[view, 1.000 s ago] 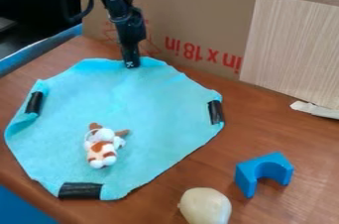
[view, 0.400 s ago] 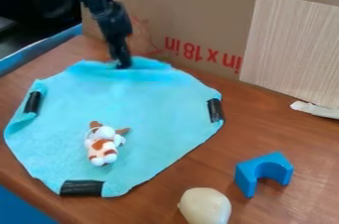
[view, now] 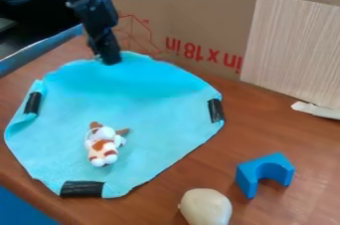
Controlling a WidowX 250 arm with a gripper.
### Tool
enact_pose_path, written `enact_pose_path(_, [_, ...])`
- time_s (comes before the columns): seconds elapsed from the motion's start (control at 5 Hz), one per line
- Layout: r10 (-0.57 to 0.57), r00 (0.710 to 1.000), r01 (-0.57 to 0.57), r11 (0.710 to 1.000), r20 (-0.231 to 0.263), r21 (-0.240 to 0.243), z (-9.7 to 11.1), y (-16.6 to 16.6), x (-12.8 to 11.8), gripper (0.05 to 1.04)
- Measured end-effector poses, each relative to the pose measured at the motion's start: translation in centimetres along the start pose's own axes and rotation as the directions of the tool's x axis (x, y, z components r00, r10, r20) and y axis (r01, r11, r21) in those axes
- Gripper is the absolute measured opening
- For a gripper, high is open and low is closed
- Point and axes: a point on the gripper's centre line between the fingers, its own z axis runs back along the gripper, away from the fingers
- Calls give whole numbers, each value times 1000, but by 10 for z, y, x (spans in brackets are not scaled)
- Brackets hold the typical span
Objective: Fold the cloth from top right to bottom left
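the cloth (view: 146,124) lies bright blue and mostly spread on the table (view: 266,134); its far part is a deeper blue, and the far edge rises a little beside the gripper (view: 110,60); black strips sit at its left edge, right edge and near edge; on it, left of the middle and toward the near side, lies a small white and brown soft toy (view: 103,145); the black arm (view: 93,10) slants down from the upper left, and the gripper touches the far edge of the cloth; whether its jaws are apart or together, i cannot tell; right of the cloth, apart from it, stands a blue arched block (view: 247,174); nearer the front is a pale rounded thing (view: 206,208); behind the table stands brown cardboard (view: 199,15) with red print, with a light wood-grain panel (view: 292,50) against it at the right
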Motion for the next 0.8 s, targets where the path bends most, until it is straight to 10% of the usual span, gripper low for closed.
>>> enact_pose_path(0.8, [-76,997,77,995,-20,57,34,-109,3,68])
